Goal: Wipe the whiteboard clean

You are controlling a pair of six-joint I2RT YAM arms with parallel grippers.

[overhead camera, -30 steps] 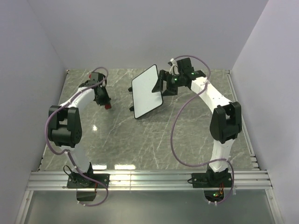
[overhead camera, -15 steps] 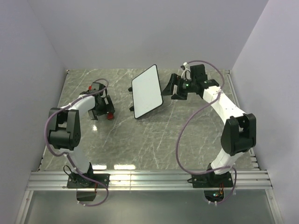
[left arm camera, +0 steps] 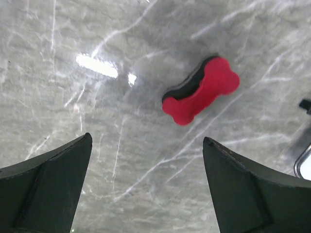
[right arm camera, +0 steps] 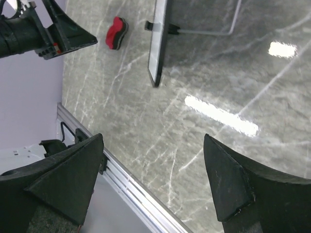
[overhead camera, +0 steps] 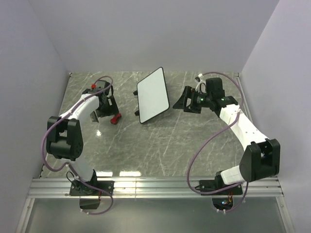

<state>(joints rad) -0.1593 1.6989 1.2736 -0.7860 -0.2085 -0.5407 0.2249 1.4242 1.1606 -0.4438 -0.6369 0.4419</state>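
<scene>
The whiteboard (overhead camera: 152,95), white with a thin black frame, stands propped at the back middle of the table, and its face shows no marks. The right wrist view catches it edge-on (right arm camera: 158,43); only its corner (left arm camera: 304,168) enters the left wrist view. A red-and-black eraser (overhead camera: 114,119) (left arm camera: 201,90) (right arm camera: 116,32) lies flat on the table left of the board. My left gripper (overhead camera: 107,108) (left arm camera: 146,139) hovers just above the eraser, open and holding nothing. To the right of the board, apart from it, my right gripper (overhead camera: 183,103) (right arm camera: 153,137) is open and empty.
The table (overhead camera: 160,145) is grey marble with bright light glare. An aluminium rail (overhead camera: 155,187) runs along its near edge and carries both arm bases. Plain walls close in the left, back and right sides. A wire stand (right arm camera: 214,32) props the board from behind.
My left gripper has opened and let go of the eraser, which now lies on the table. My right gripper has drawn back to the right, away from the board's edge.
</scene>
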